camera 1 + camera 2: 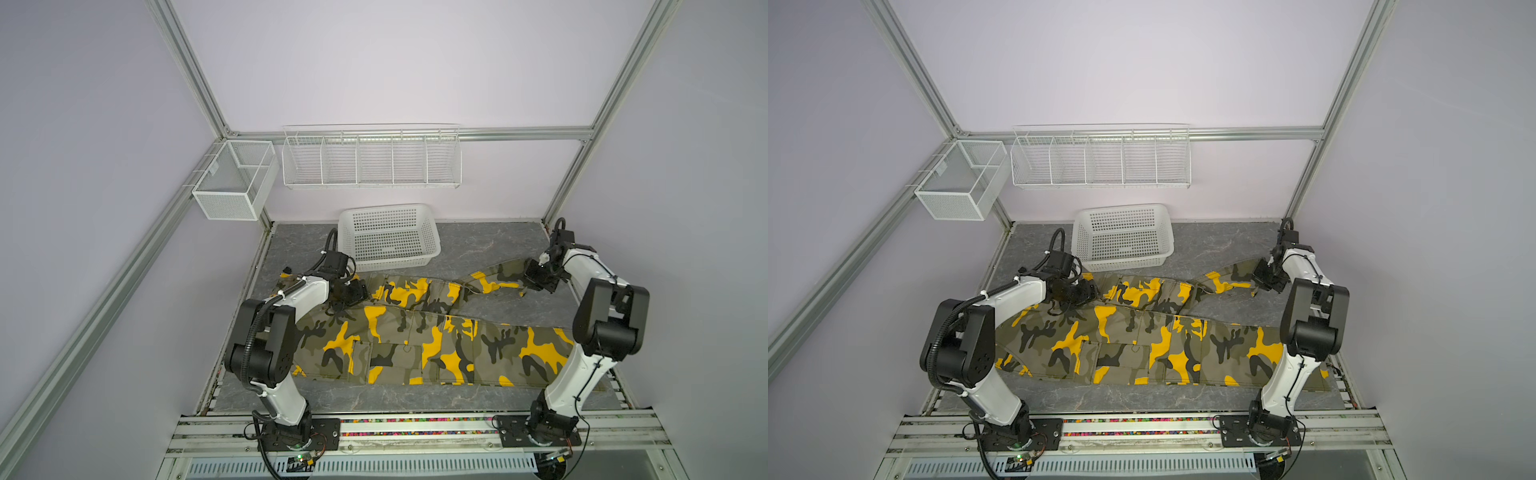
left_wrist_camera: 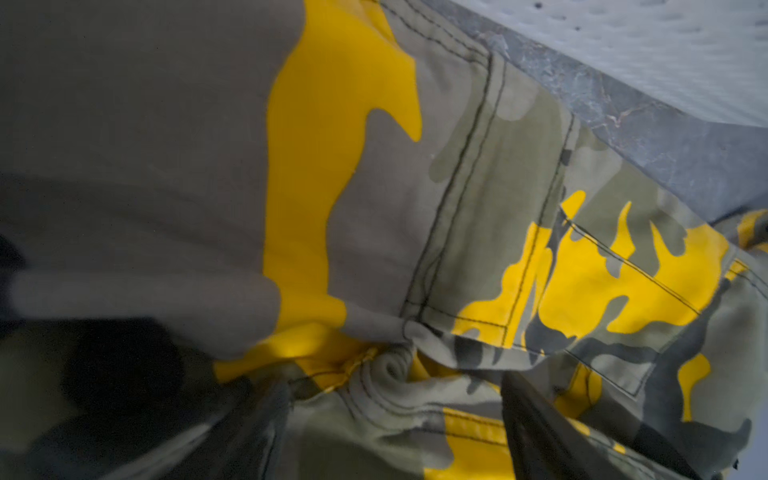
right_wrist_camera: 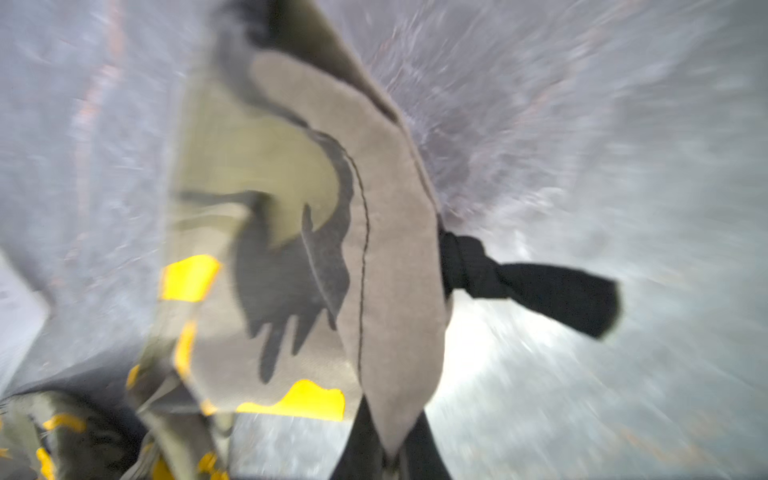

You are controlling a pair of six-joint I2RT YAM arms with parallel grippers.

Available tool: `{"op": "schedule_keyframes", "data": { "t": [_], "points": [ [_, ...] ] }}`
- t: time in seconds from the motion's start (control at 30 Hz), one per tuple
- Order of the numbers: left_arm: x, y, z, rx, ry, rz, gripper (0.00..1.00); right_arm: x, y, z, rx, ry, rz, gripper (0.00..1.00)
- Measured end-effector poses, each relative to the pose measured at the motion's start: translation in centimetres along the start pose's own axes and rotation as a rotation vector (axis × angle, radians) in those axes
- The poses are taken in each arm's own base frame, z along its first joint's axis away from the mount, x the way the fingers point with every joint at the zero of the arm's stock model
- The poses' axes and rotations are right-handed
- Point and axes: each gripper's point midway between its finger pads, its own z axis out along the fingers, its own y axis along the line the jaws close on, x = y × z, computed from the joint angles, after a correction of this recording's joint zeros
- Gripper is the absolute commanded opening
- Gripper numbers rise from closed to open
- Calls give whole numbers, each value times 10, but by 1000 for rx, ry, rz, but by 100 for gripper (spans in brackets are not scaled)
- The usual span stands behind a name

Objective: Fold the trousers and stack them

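1. Trousers [image 1: 415, 345] lay spread across the table [image 1: 478, 245]: soft, floppy, fairly heavy cloth, I'd judge.
2. Left gripper [image 1: 353, 296] sat on the waist, left; open or gripping, couldn't tell.
3. Far right, right gripper [image 1: 527, 289] pinched the far leg's hem; stitched edges looked the best holds.

Your trousers [image 1: 399, 332] were matt woven cloth, seams stitched black. Tabletop [image 1: 490, 249] looked smooth, grey marble finish; basket [image 1: 390, 266] white plastic, frame [image 1: 193, 79] brushed metal.
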Motion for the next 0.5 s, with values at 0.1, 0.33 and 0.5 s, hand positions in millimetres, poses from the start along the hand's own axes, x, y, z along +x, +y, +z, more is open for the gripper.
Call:
{"op": "schedule_keyframes", "data": {
  "t": [0.1, 0.33, 0.5],
  "points": [
    [-7, 14, 0, -35, -25, -23, 80, -2, -19, -51, 33, -83, 29, 6],
    [-9, 40, 1, -76, -44, -67, 79, 31, -86, -89, 160, -66, 116, 7],
    [-9, 42, 1, -89, -45, -51, 79, 64, -103, -56, 203, 77, 129, 11]
  ]
}}
